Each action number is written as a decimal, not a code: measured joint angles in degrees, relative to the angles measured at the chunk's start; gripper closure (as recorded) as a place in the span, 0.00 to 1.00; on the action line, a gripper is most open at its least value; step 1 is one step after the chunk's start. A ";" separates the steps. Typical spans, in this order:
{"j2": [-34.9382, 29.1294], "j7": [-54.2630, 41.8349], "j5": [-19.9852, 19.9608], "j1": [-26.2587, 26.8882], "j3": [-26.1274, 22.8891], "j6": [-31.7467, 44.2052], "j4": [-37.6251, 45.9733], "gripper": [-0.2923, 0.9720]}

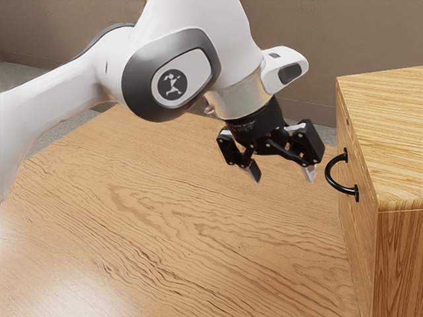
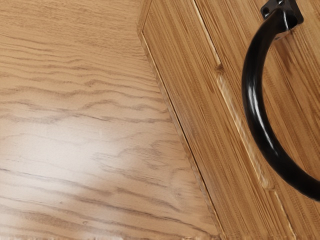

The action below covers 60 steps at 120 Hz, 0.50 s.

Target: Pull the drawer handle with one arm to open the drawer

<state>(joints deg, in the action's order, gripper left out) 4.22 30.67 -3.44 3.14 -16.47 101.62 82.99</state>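
Your tool hangs above the counter with its fingers spread wide and nothing between them. The black loop handle sits on the drawer front of the cabinet, on the side facing the arm. It is just beside the nearer finger but not touching it. The front looks flush, so I judge the drawer is not yet open.

Watch three things from here.
- **Closing too soon:** you will pinch air, because the loop is still outside the fingers.
- **Pushing in too far:** a fingertip may ram the wooden front behind the loop.
- **Slipping off:** the handle is thin, curved and glossy, so a grip near either end could slide along the arc. A pull angled off the drawer's travel could also drag the fingers off.
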 joint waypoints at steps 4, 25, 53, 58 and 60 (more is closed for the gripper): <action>0.19 0.18 0.00 1.15 0.01 0.06 -0.28 0.23; 0.07 0.98 0.06 2.88 1.34 0.23 -0.52 0.23; 0.38 1.86 -0.48 1.53 1.50 2.41 -0.44 0.23; 0.38 2.07 -0.71 1.85 1.53 3.15 -0.44 0.23; 0.38 2.15 -0.86 1.96 1.58 3.48 -0.39 0.23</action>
<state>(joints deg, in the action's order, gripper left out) 4.60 32.82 -4.30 5.10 -14.90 105.10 82.60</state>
